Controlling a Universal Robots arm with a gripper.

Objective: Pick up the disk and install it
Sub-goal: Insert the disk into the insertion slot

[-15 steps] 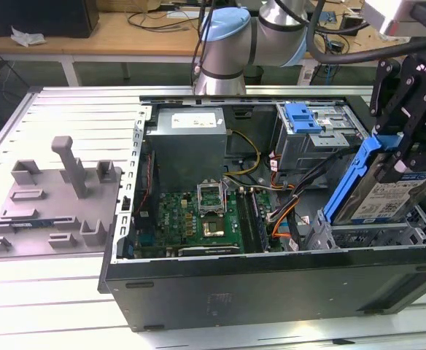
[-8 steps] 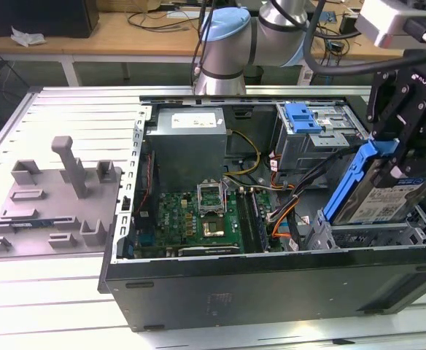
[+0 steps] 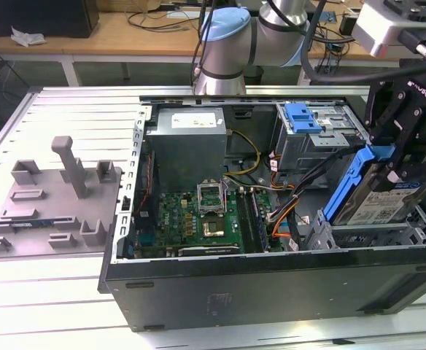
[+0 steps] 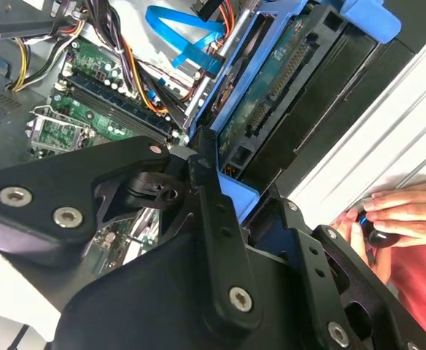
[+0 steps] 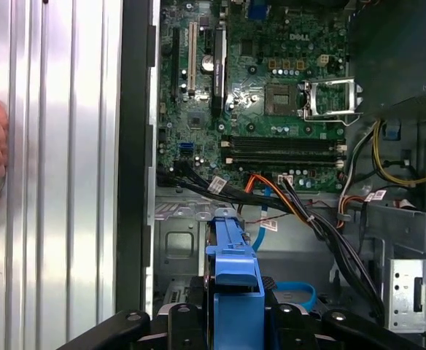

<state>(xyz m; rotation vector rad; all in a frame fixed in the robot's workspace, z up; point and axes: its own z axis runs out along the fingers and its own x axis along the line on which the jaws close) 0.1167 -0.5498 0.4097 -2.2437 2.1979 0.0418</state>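
Disk (image 3: pixel 385 203) and its blue frame (image 3: pixel 346 186) hang steeply tilted over the metal drive bay (image 3: pixel 373 235), at the exterior view's right end of the open computer case (image 3: pixel 271 286). The lower edge dips toward the bay, and we cannot tell whether it touches. We see the gripper (image 3: pixel 401 162) at the frame's upper end, partly open and still opening. In the second wrist view the black fingers (image 4: pixel 211 211) are at the blue edge beside the disk's green circuit side. Further inside the case lie the motherboard (image 3: pixel 198 215), a grey power supply (image 3: pixel 187 142) and a bare blue bracket (image 3: pixel 304 117). A person's hand (image 4: pixel 399 213) rests on the ribbed table (image 3: pixel 45 292) just beside the case.
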